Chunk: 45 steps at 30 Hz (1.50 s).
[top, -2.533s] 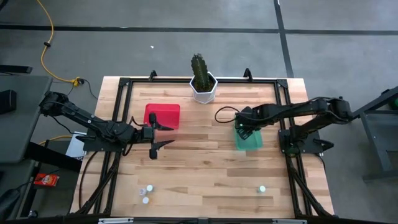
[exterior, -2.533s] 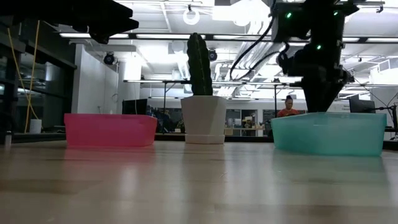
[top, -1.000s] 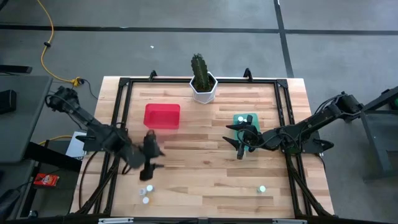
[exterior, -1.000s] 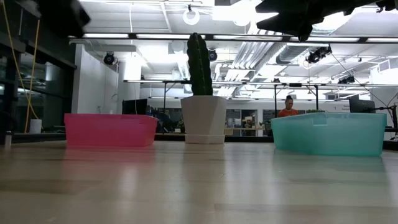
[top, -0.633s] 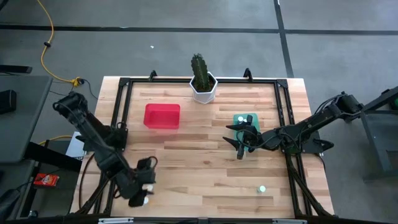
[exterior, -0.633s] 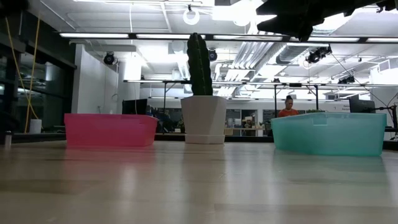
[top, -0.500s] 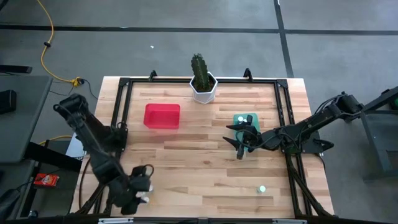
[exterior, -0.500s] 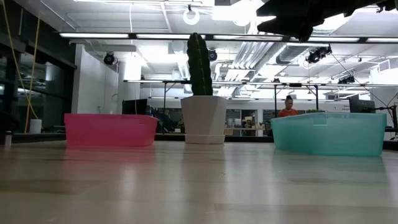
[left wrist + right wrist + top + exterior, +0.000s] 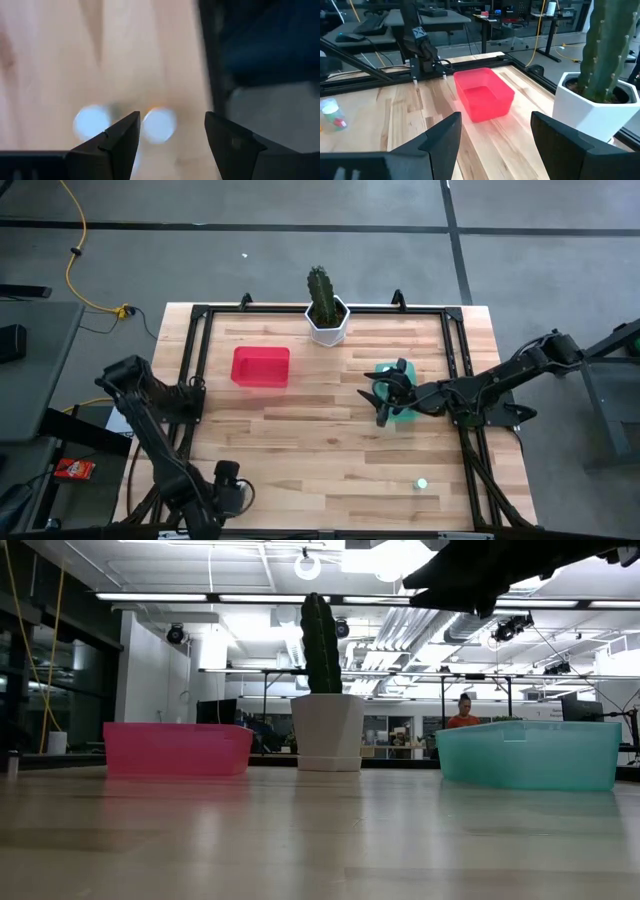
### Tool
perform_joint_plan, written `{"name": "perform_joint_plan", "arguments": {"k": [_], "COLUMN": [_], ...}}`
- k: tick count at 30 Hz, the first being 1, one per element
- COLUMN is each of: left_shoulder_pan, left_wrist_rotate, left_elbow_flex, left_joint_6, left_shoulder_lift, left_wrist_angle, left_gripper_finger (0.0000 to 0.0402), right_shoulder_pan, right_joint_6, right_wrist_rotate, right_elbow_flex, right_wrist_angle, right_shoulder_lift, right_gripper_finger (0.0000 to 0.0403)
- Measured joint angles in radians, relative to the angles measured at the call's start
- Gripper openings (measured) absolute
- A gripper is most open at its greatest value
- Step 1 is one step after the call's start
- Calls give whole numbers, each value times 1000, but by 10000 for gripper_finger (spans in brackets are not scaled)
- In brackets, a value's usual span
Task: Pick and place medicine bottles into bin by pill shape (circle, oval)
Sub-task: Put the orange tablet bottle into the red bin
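Observation:
Three white-capped medicine bottles (image 9: 91,122) (image 9: 159,125) stand on the table near its front left corner, blurred in the left wrist view. My left gripper (image 9: 170,134) hovers open just above them, pointing steeply down; in the high view this gripper (image 9: 232,486) hides them. Another bottle (image 9: 421,483) stands alone near the front right. My right gripper (image 9: 384,396) stays open and about level above the teal bin (image 9: 406,416), facing the red bin (image 9: 485,99).
The red bin (image 9: 261,367) sits at the far left of the centre, and the cactus in its white pot (image 9: 326,318) at the far edge. A black frame (image 9: 210,60) runs along the table edge beside my left gripper. Bare wood lies between the bins and the front edge.
My left gripper has swung from the middle left of the table toward the near edge and sunk over the three bottles at the front left corner, tipping more steeply down. Its fingers have stayed open.

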Motion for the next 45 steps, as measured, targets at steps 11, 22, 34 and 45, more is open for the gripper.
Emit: {"name": "perform_joint_plan", "arguments": {"k": [11,22,34,45], "left_shoulder_pan": [3,3,2,5], "left_wrist_rotate": [13,-3,22,9], "left_elbow_flex": [69,51,37,37], "left_joint_6": [75,120,147,211], "left_shoulder_lift": [82,82,137,137], "left_wrist_angle": [-68,-55,-30,-27], "left_gripper_finger": [213,213,213,156], "right_shoulder_pan": [-1,-1,-1,-1], "right_joint_6": [14,14,14,14], "right_wrist_rotate": [-3,-3,-3,-3], "right_elbow_flex": [0,0,0,0], "right_wrist_angle": [-32,-35,-39,-39], "right_shoulder_lift": [0,0,0,0], "right_gripper_finger": [232,232,232,232]}}
